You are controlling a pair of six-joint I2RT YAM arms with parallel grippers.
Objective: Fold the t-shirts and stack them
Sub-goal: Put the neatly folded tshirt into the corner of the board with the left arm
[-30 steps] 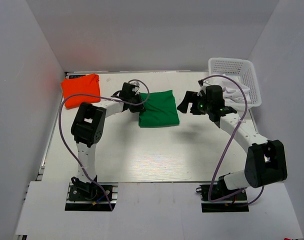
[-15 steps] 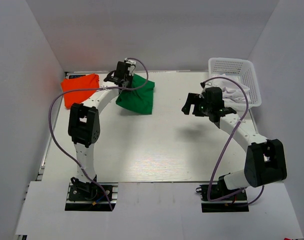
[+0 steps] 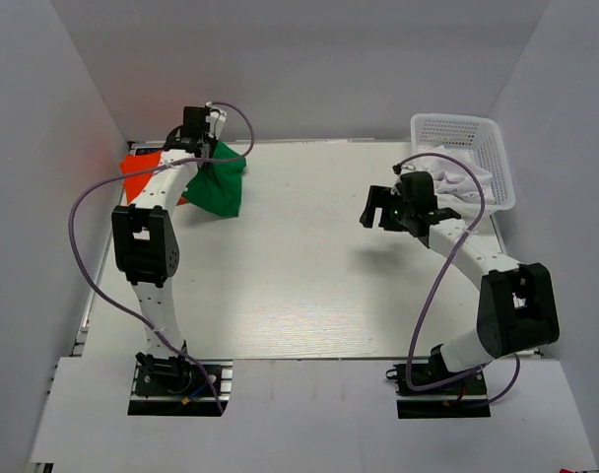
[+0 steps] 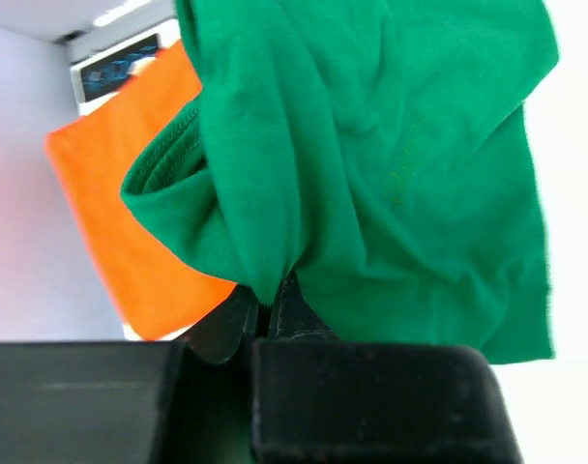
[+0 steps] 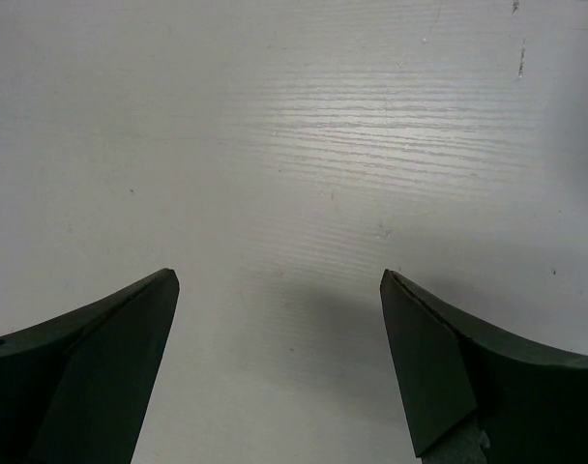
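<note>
While your left gripper (image 4: 268, 305) pinches a fold of the green t-shirt (image 4: 391, 164), its fingers pressed together on the cloth, the shirt hangs bunched at the far left of the table (image 3: 309, 286). It sits just beside the orange-red t-shirt (image 3: 138, 170), which lies flat in the far-left corner, and partly hides it in the wrist view. Your right gripper (image 3: 370, 212) hovers over bare table on the right, near the white basket (image 3: 457, 128), its fingers spread wide and holding nothing.

We see the left gripper (image 4: 268, 309) pinching a bunched fold of the green t-shirt (image 4: 391, 174), with the orange-red t-shirt (image 4: 115, 208) beyond it, to the gripper's left.
</note>
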